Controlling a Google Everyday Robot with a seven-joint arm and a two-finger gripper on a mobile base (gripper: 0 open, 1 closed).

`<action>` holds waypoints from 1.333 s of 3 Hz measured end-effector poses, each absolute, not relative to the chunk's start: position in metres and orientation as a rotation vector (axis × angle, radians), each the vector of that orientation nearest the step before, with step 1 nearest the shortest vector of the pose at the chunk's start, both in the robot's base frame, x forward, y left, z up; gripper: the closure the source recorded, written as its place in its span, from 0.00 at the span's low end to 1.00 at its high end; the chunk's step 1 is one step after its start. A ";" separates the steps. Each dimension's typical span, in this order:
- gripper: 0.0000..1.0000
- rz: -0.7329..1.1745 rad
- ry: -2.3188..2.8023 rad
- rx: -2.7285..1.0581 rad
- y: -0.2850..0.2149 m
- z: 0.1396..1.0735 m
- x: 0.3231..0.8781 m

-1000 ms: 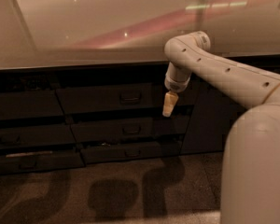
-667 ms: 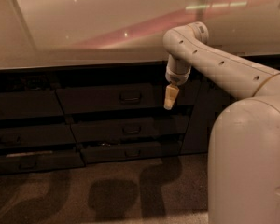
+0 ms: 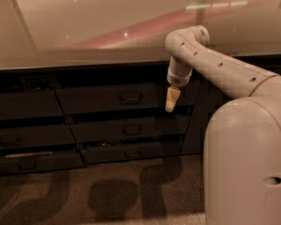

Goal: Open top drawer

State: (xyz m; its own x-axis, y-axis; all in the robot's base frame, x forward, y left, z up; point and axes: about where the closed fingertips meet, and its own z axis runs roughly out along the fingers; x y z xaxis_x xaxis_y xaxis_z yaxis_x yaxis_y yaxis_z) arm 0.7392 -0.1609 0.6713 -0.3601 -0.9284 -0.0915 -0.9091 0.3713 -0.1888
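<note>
The top drawer (image 3: 98, 100) is the wide dark front at the head of the middle stack, under the countertop. It looks closed, flush with the fronts beside it. Its small dark loop handle (image 3: 130, 97) sits at its centre. My gripper (image 3: 171, 100) hangs tip-down from the pale arm (image 3: 210, 62), in front of the drawer's right end. It is to the right of the handle, at about handle height, and apart from it. Nothing shows in the gripper.
Two shallower drawer fronts, the middle one (image 3: 126, 129) and the bottom one (image 3: 131, 152), lie below. Another drawer stack (image 3: 23, 106) stands at left, a plain tall cabinet door (image 3: 196, 121) at right. The pale countertop (image 3: 98, 27) overhangs. My body (image 3: 248, 163) fills the right foreground over the carpet (image 3: 84, 196).
My arm and body have shifted left in view. The gripper stays near the drawer's right end, at about the same height. The drawer has not moved.
</note>
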 end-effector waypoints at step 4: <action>0.00 -0.417 2.279 -1.512 -0.167 0.724 0.721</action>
